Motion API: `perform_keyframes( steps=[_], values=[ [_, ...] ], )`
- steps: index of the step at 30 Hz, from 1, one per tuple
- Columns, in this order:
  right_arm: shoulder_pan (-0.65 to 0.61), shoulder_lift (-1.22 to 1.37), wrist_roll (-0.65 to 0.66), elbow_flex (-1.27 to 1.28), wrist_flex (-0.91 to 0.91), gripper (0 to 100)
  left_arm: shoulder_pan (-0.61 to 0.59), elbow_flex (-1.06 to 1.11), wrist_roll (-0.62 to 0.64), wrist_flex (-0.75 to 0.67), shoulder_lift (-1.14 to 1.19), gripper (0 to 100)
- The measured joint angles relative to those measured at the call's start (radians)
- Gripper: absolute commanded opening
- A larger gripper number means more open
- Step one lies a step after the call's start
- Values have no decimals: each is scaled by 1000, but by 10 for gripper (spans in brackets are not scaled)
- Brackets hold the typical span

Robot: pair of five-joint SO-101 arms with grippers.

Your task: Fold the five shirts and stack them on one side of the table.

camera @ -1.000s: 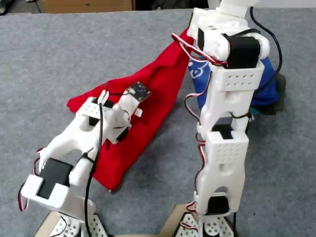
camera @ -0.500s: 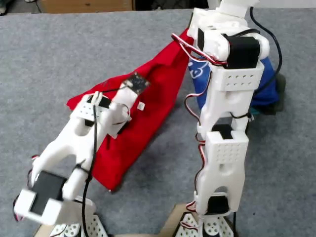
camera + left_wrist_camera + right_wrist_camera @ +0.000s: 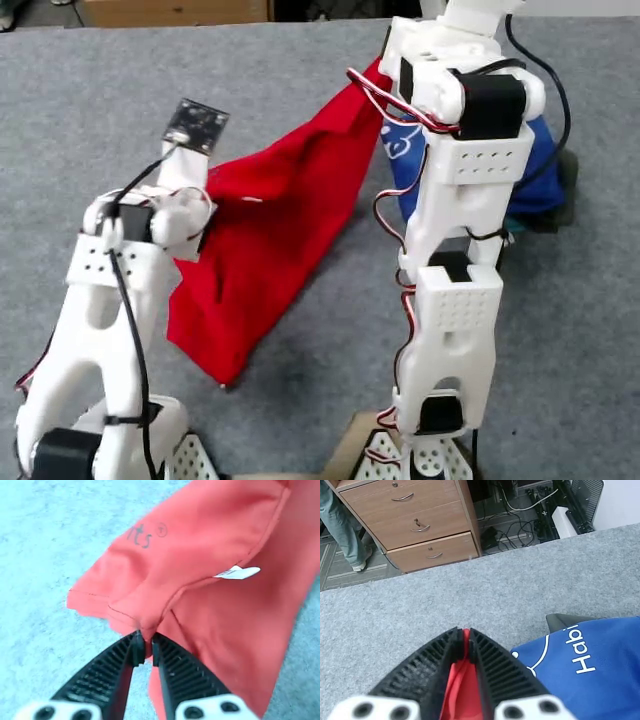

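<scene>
The red shirt (image 3: 270,240) lies slantwise across the grey surface (image 3: 100,120) between the two arms. Its nearest corner rests on the surface close to the arm bases. From there the cloth widens into a smooth, roughly triangular sheet with a few soft creases.

At the shirt's outer edge, the left tool (image 3: 144,647) has its ribbed black jaws nearly together, pinching a small ridge of red fabric at a seam. The cloth bunches into folds around that pinch. A turned-over flap there carries dark lettering (image 3: 145,534), and a small white label (image 3: 239,572) sticks out from a hem a little farther along.

Farther on, the shirt narrows and rises to its far corner. The right tool (image 3: 464,640) holds that corner with its jaws closed on a thin strip of red showing between them.

Just beside this tool, a blue shirt (image 3: 590,655) with white print lies folded on the surface. Beyond the surface's far edge stands a wooden chest of drawers (image 3: 415,520).
</scene>
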Motion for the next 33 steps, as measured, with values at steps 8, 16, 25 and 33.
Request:
perform_keyframes(
  steps=[8, 16, 25, 33],
  values=[
    [-6, 0, 0, 0, 0, 15, -21, 0, 21, 38, -61, 28],
    [-9, 0, 0, 0, -23, 15, -164, -6, 112, 48, -196, 28],
    [-92, -146, -80, 0, -164, 15, -334, -285, 121, 175, -384, 29],
    [-98, -382, -279, 0, -247, 15, -459, -442, 121, 215, -494, 29]
  ],
)
